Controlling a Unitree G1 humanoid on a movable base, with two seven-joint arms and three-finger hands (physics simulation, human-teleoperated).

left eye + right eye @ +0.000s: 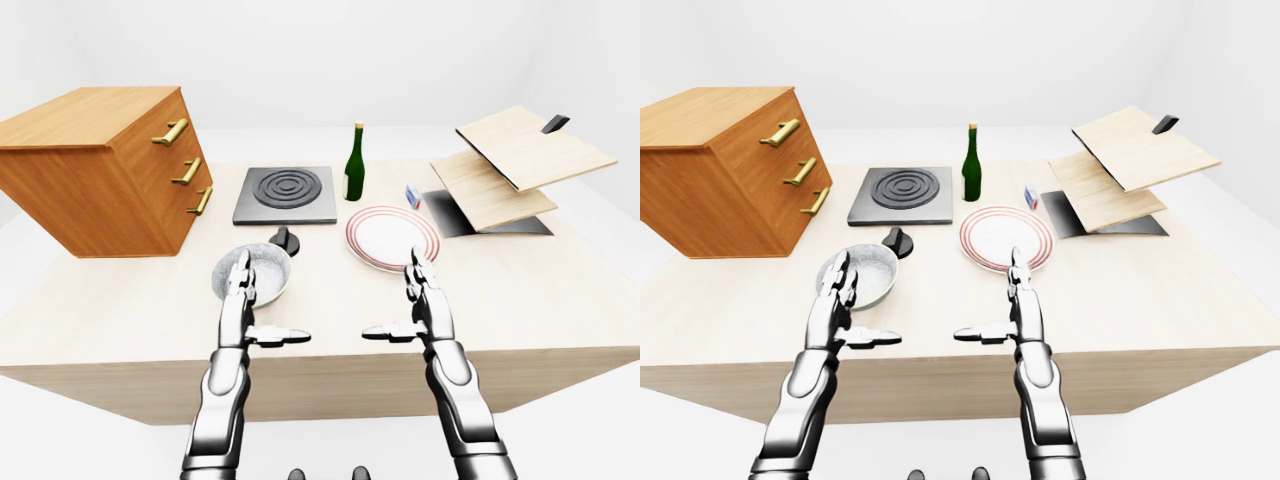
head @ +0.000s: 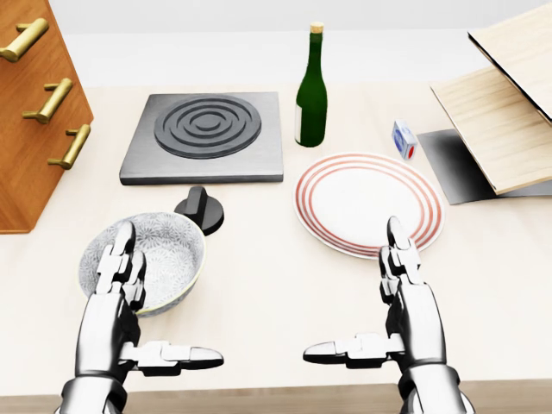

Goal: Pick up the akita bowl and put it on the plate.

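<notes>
The akita bowl [image 2: 164, 254], grey with a speckled pattern, sits on the table at the lower left of the head view. My left hand [image 2: 142, 310] hovers open over its near rim, fingers straight up, thumb pointing right, partly hiding the bowl. The white plate [image 2: 369, 203] with red rings lies right of centre. Just below the plate's lower right edge my right hand [image 2: 375, 297] is spread open, thumb pointing left, holding nothing.
A black stove plate [image 2: 204, 136] with its knob [image 2: 201, 209] lies above the bowl. A green bottle [image 2: 311, 90] stands above the plate, a small carton [image 2: 404, 139] to its right. A wooden drawer cabinet [image 2: 34, 112] stands left, tilted wooden boards [image 2: 509, 103] at the right.
</notes>
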